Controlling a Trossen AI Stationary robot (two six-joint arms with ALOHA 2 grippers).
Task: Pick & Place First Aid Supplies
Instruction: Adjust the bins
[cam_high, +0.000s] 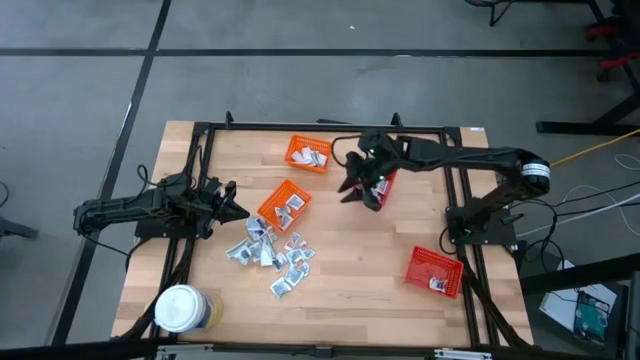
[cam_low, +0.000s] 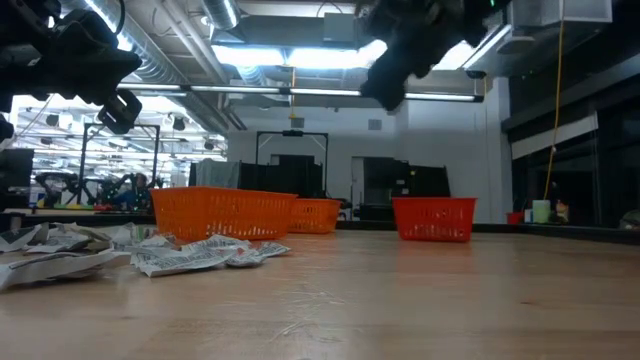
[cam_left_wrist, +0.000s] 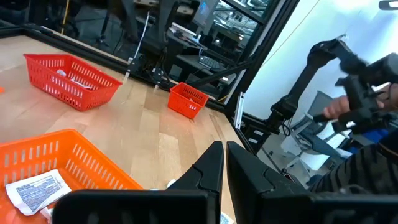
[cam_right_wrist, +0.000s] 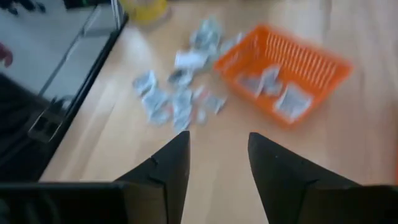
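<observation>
The first aid supplies are small silvery-white sachets in a loose pile (cam_high: 268, 250) lying flat on the wooden table, also seen in the low view (cam_low: 190, 255) and the right wrist view (cam_right_wrist: 174, 99). More sachets lie inside the nearer orange basket (cam_high: 285, 203) (cam_right_wrist: 283, 68). My left gripper (cam_high: 235, 208) (cam_left_wrist: 224, 165) hovers shut and empty just left of that basket. My right gripper (cam_high: 360, 198) (cam_right_wrist: 217, 146) is open and empty, raised over the table's middle beside a red basket (cam_high: 386, 186), with its camera facing the pile.
A second orange basket (cam_high: 308, 153) with sachets sits near the far edge. Another red basket (cam_high: 435, 270) stands at the near right. A white-lidded jar (cam_high: 182, 310) stands at the near left corner. Bare wood (cam_high: 350, 270) lies between the pile and the near red basket.
</observation>
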